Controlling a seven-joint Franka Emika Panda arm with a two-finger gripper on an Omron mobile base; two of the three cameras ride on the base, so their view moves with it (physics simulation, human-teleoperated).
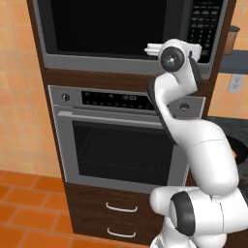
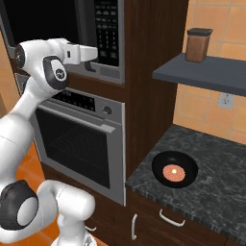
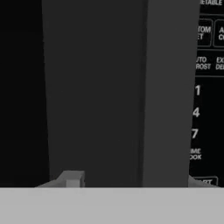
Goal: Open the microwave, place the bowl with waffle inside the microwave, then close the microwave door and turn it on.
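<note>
1. Dark grey and close before me in the hand view is the handle (image 3: 96, 92) of the microwave door (image 1: 114, 22), a long bar that runs top to bottom of that picture. My hand (image 3: 131, 183) has one finger tip (image 3: 72, 179) low at the left of the bar and the other low at its right, so the bar stands between them. I cannot tell if the tips already press on it.
2. I judge the hand is placed so because the first step, to open the door, needs a grip on this bar. The door looks shut against the steel frame.
3. Just beside the bar at the right is the keypad (image 3: 205, 87), with white numbers. I must keep the right finger off these buttons.
4. From the right base view, the hand (image 2: 89, 58) reaches level toward the microwave (image 2: 103, 33), at the lower part of it.
5. Under the microwave is the oven (image 1: 121, 140), closed. I leave it alone.
6. Well apart, at the right on the dark stone desk (image 2: 216, 178), waits the bowl (image 2: 175, 169) with the waffle (image 2: 174, 172) lying inside it. It stays there until the cavity is free.
7. Above the desk a shelf (image 2: 206, 72) carries a brown jar (image 2: 198, 44).
</note>
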